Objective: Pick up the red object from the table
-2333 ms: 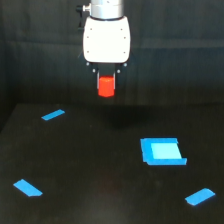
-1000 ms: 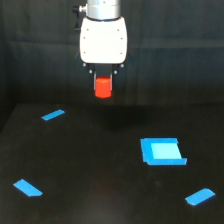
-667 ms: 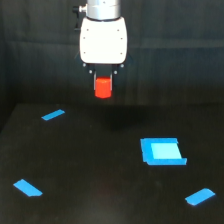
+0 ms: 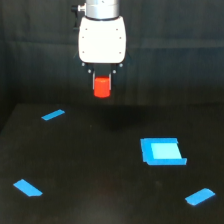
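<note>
Gripper (image 4: 102, 82) hanging below the white arm housing (image 4: 102, 40), its fingers clamped on the red object (image 4: 102, 86); red object riding well above the table (image 4: 100, 190), clear of the surface, upright; blue square patch (image 4: 161, 151) lying on the table toward the exterior view's right; three blue tape strips sitting apart: far left (image 4: 53, 115), near left (image 4: 27, 188), near right (image 4: 200, 196).
</note>
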Motion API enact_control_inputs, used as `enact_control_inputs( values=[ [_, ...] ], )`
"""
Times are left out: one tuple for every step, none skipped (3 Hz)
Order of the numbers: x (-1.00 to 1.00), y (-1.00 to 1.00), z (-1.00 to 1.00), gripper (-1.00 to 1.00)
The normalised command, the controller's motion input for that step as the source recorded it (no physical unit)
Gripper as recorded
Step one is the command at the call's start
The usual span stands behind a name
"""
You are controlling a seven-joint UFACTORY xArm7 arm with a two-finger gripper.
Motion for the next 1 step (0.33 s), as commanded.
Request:
enact_control_inputs(
  values=[
    [0.01, -0.13, 0.08, -0.88]
  ],
)
